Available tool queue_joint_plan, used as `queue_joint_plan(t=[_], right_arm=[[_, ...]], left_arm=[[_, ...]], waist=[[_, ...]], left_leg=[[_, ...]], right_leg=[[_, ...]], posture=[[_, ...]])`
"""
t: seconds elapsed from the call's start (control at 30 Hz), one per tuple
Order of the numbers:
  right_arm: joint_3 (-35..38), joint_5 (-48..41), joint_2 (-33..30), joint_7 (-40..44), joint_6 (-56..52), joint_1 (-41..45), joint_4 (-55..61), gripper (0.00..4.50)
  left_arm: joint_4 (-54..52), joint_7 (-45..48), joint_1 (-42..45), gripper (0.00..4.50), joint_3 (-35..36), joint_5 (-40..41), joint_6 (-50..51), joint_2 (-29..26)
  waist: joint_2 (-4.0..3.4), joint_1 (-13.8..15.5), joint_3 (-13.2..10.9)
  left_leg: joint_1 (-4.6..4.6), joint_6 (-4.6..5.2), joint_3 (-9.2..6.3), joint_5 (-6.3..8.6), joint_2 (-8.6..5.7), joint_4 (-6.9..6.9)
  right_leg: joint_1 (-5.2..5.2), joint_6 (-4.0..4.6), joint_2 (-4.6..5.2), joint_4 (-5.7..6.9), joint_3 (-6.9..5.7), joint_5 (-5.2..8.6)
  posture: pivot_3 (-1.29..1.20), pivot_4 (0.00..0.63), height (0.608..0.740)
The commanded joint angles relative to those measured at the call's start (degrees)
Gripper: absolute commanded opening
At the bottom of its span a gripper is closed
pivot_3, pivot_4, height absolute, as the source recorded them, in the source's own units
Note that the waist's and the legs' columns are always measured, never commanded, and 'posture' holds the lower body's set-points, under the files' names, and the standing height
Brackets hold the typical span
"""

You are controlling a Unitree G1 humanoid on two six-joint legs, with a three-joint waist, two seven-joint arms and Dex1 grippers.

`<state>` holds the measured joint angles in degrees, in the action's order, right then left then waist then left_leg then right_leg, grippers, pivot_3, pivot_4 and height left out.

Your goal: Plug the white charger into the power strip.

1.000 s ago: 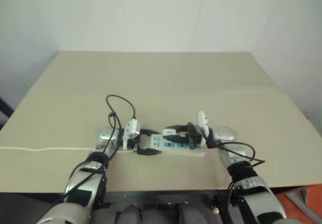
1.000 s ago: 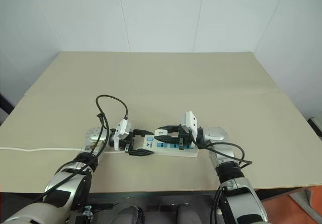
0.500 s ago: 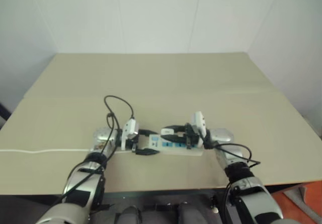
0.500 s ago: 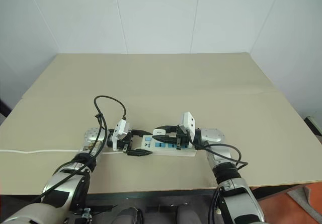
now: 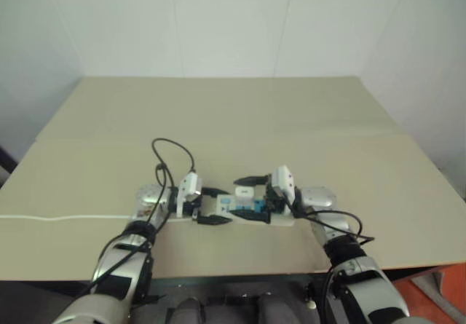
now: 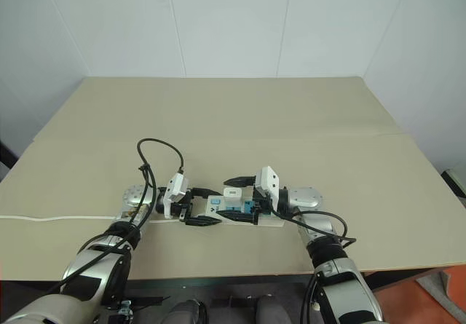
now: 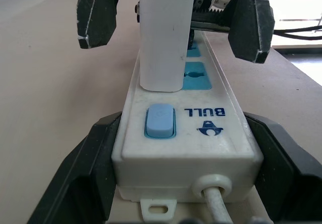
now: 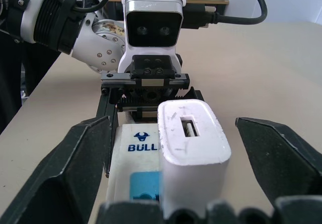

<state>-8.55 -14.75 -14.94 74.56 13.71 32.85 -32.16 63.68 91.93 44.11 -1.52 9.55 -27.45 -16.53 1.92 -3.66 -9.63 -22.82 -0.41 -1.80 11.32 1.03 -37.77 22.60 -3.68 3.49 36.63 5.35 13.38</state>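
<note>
The power strip point(image 6: 218, 209) lies on the tan table near its front edge. My left gripper point(image 6: 206, 206) is shut on the strip's switch end, one black finger point(image 7: 75, 183) on each long side. The white charger point(image 6: 232, 194) stands upright in the socket nearest the blue switch point(image 7: 160, 119). My right gripper point(image 6: 238, 196) is open, and its fingers point(image 8: 75, 168) stand on either side of the charger point(image 8: 191, 143) with a gap on both sides. In the left wrist view the charger point(image 7: 163, 38) rises from the strip point(image 7: 206, 133).
The strip's thin white cord point(image 6: 58, 217) runs left along the table point(image 6: 291, 120) to its edge. A black cable point(image 6: 156, 153) loops above my left wrist. The table's front edge lies beneath both forearms. White walls stand behind the table.
My right gripper has opened and let go of the charger, which now stands by itself in the strip. The left gripper keeps its hold on the strip.
</note>
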Motion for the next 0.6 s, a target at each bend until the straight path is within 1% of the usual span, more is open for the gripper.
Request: queue_joint_plan(t=[0.03, 0.07, 0.1, 0.17, 0.27, 0.33, 0.4, 0.5, 0.6], right_arm=[[-1.9, 3.2, -1.2, 0.1, -0.3, -2.2, -4.2, 4.48], [-1.8, 3.2, -1.3, -0.1, -0.2, -2.1, -4.1, 4.48], [-1.6, 3.2, -1.5, -0.3, -0.1, -2.0, -3.9, 4.50], [-1.5, 3.4, -1.9, -0.7, 0.4, -1.9, -3.3, 4.50], [-1.4, 3.7, -3.6, -0.9, 0.7, -2.0, -0.2, 4.50], [-0.5, 2.6, -5.4, -1.2, 0.2, -2.2, 4.0, 4.50], [1.5, 0.3, -8.6, -0.9, -1.4, -3.0, 10.8, 4.50], [6.1, -1.7, -15.3, -3.2, -5.1, -4.7, 20.8, 4.50], [12.1, -4.0, -23.6, -3.8, -8.3, -7.3, 27.0, 4.50]], left_arm=[[-3.1, 0.6, 2.3, 3.27, -4.9, 2.3, 7.6, -1.7], [-4.0, 0.6, 2.0, 3.27, -5.8, 3.7, 8.9, -2.1], [-4.8, 0.6, 1.7, 4.02, -6.3, 5.0, 9.7, -2.4], [-6.5, 0.6, 1.1, 4.48, -7.2, 7.1, 10.5, -2.8], [-9.1, 0.6, 0.5, 4.48, -7.4, 9.6, 11.0, -3.8], [-11.5, 0.6, -0.7, 4.48, -5.1, 11.5, 8.8, -4.3], [-17.0, 0.6, -2.6, 4.48, -3.1, 15.6, 11.6, -6.2], [-27.7, 0.6, -6.8, 4.48, -3.3, 21.6, 21.2, -13.3], [-33.5, 0.6, -11.5, 4.48, -2.7, 21.5, 21.6, -19.8]], waist=[[0.01, 0.1, 0.0], [0.01, 0.0, 0.0], [0.01, 0.0, 0.0], [0.01, 0.0, 0.0], [0.01, 0.2, 0.0], [0.00, 0.2, 0.0], [-0.01, 0.3, 0.0], [-0.11, 0.2, -0.2], [-0.27, 0.0, -0.3]], left_leg=[[0.00, 0.00, -0.01, 0.00, 0.00, 0.00], [0.00, 0.00, -0.02, 0.00, 0.00, 0.00], [0.01, 0.00, -0.02, 0.00, 0.00, 0.00], [0.01, -0.01, -0.02, 0.02, 0.00, 0.01], [0.00, -0.02, -0.03, 0.02, -0.01, 0.01], [-0.01, -0.02, -0.03, 0.02, -0.01, 0.01], [-0.07, -0.02, -0.03, 0.02, -0.01, 0.01], [-0.65, -0.02, -0.01, 0.02, 0.00, 0.01], [-1.00, -0.02, 0.04, 0.02, 0.00, 0.03]], right_leg=[[-0.01, -0.01, 0.00, 0.00, -0.01, 0.00], [-0.02, -0.01, 0.00, 0.00, -0.01, 0.01], [-0.02, -0.02, 0.00, 0.00, -0.01, 0.01], [-0.02, -0.04, 0.00, -0.01, -0.01, 0.03], [-0.03, -0.04, 0.02, -0.02, -0.01, 0.03], [-0.02, -0.04, 0.02, -0.02, -0.01, 0.03], [0.05, -0.03, 0.02, -0.05, -0.01, 0.04], [0.71, 0.01, 0.03, 0.08, 0.05, 0.01], [1.20, 0.04, 0.02, 0.19, 0.14, 0.00]], posture=[[0.00, 0.150, 0.740], [0.00, 0.150, 0.740], [0.00, 0.150, 0.740], [0.00, 0.150, 0.740], [0.00, 0.150, 0.740], [0.00, 0.150, 0.740], [0.00, 0.150, 0.740], [0.00, 0.150, 0.740], [0.00, 0.150, 0.740]])
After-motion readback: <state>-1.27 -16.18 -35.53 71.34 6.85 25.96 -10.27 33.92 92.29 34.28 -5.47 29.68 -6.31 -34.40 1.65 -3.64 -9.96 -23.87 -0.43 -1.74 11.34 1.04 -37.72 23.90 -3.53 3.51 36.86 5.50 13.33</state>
